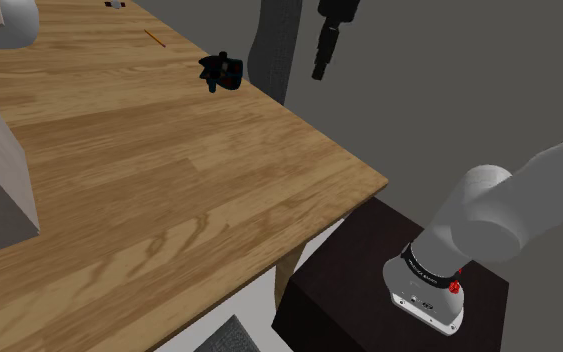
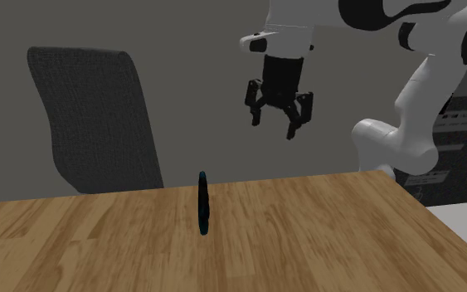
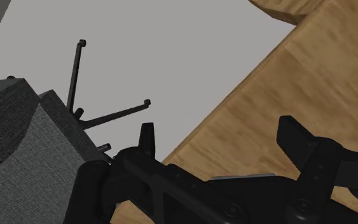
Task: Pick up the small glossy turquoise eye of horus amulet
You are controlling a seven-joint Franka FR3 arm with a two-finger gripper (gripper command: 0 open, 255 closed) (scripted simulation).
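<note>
Approach step; the claw (image 2: 277, 122) hangs apart, empty, well clear of the amulet (image 2: 203, 203) on the bench (image 2: 323, 240); next, lower astride it.

Dark teal-tinged amulet (image 2: 203, 203), black claw (image 2: 276, 123), wood-grain table (image 2: 323, 240).

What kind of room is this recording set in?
Probably a home office or study: a wooden desk, a grey fabric chair beside it with a spoked base, and what looks like a pencil on the desk.
</note>
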